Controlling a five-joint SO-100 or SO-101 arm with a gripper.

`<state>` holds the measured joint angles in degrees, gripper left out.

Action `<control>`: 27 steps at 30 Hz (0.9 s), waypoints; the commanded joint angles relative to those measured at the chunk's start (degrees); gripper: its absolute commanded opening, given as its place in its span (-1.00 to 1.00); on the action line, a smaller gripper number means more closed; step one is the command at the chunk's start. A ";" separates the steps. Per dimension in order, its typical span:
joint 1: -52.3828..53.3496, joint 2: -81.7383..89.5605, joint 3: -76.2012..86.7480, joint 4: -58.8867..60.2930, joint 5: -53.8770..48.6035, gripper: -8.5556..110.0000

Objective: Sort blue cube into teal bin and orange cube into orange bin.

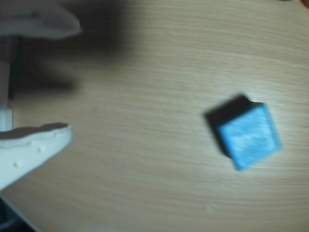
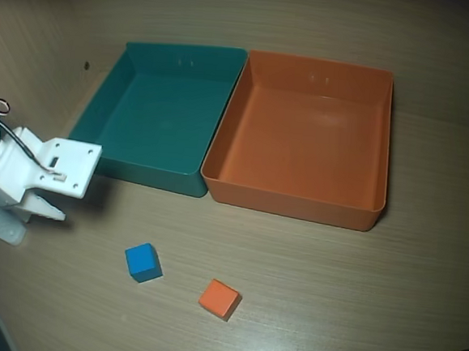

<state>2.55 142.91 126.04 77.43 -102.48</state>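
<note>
Blue cube point(image 2: 143, 262) near teal bin point(image 2: 109, 117) looks light, stiff, matte w/ grippable flat sides; gripper point(image 1: 72, 82) fingers spread, empty.

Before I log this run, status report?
Gripper open, empty. Blue cube and orange cube on table, both bins empty. Nothing blocking.

hand point(image 1: 75, 79) | fingers apart, empty | low at overhead view's left
</note>
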 commanded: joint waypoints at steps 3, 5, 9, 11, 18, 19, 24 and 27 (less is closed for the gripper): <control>0.35 -15.82 -18.37 -0.26 -8.44 -0.49; 2.02 -20.92 -23.20 -0.26 -11.16 -0.49; 4.31 -29.97 -31.82 -0.26 -14.50 -0.49; 4.92 -34.37 -35.42 -0.26 -16.44 -0.48; 6.24 -48.08 -44.38 -0.26 -23.29 -0.47; 6.33 -49.57 -45.35 -0.26 -24.26 -0.47; 6.42 -55.28 -49.22 -0.26 -27.42 -0.47; 6.42 -57.66 -50.36 -0.26 -27.77 -0.47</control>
<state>8.53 84.99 79.72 77.43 -129.81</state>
